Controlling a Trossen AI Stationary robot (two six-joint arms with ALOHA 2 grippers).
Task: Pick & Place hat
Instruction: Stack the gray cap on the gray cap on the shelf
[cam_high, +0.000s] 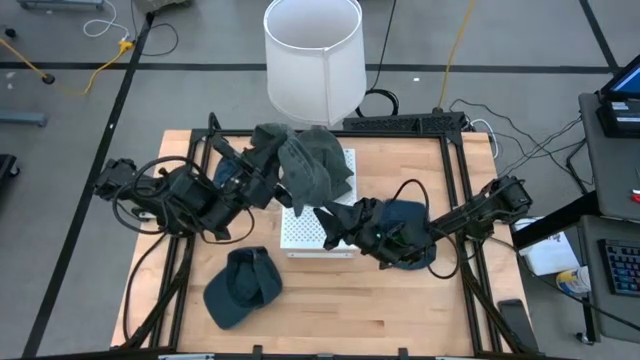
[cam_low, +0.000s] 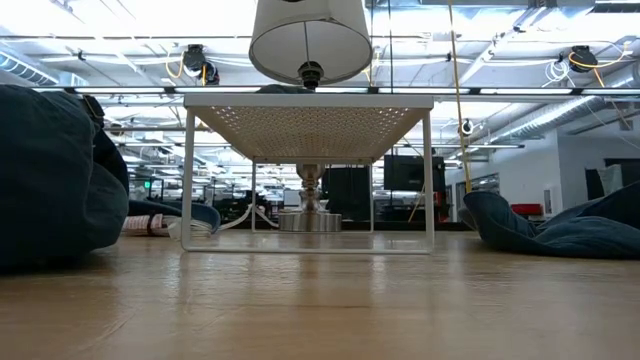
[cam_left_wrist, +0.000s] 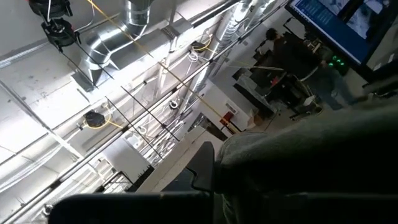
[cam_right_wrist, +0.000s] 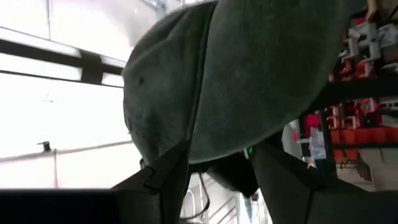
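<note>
A grey-green hat (cam_high: 318, 165) hangs in the air over the white wire rack (cam_high: 300, 240) at mid table, with my left gripper (cam_high: 272, 172) shut on it, reaching in from the table's left. My right gripper (cam_high: 328, 222) comes from the right and points up at the hat from below. In the right wrist view the hat (cam_right_wrist: 249, 74) fills the space just above its open fingers (cam_right_wrist: 165, 180). A blue hat (cam_high: 243, 287) lies flat on the table near the front left. Another blue hat (cam_high: 408, 222) lies under the right arm. My left gripper holds the hat by its left-hand edge (cam_left_wrist: 249, 158), the cloth lying right beside one dark finger (cam_left_wrist: 202, 168). The fingers come from the table's left, slanting upward. The hat is lifted clear above the rack, drooping away from the gripper. My right gripper's fingertips stand at the hat's lower edge (cam_right_wrist: 193, 146); whether they touch it, I cannot tell.
A lamp with a white shade (cam_high: 313, 55) stands at the table's far edge behind the rack. In the low view the rack (cam_low: 308, 120) stands on thin legs with open room beneath. Cables and a power strip (cam_high: 405, 122) lie at the far right.
</note>
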